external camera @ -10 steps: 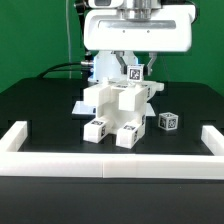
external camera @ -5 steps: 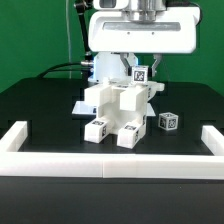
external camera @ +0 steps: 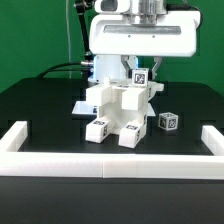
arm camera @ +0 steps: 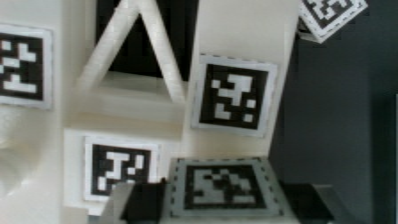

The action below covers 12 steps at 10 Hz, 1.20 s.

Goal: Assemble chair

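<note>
White matte plastic, the chair stands half-built near the middle of the black table, just below the arm. It rises in steps from the front to the back. Two blocky ends with square tags point to the front side of the low border rail, so its long axis seems to run from that rail back to the robot, though I cannot tell this for sure.

The gripper hangs over the back top of the chair. Its jaws stand at a middle width, closed on a tagged piece. In the wrist view this piece sits between the fingers.

A small tagged cube lies apart on the exterior view's right. The marker board shows at the chair's other side.
</note>
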Each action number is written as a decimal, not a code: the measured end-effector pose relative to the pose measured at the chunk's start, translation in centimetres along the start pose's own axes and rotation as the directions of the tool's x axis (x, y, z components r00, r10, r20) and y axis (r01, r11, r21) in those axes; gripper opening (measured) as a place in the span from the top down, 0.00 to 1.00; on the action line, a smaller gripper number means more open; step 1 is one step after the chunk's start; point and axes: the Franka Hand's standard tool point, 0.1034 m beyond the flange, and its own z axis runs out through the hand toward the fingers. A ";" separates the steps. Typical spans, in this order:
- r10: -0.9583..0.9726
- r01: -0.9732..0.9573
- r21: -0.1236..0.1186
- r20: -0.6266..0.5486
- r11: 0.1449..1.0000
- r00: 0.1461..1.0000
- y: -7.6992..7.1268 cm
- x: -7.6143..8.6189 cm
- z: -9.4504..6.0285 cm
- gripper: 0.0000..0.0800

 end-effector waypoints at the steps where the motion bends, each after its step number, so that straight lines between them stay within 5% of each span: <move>1: 0.000 0.000 -0.002 -0.001 1.000 1.000 0.0 0.0 0.1 0.64; 12: 0.024 -0.024 -0.002 -0.009 1.000 1.000 0.1 0.2 0.1 0.64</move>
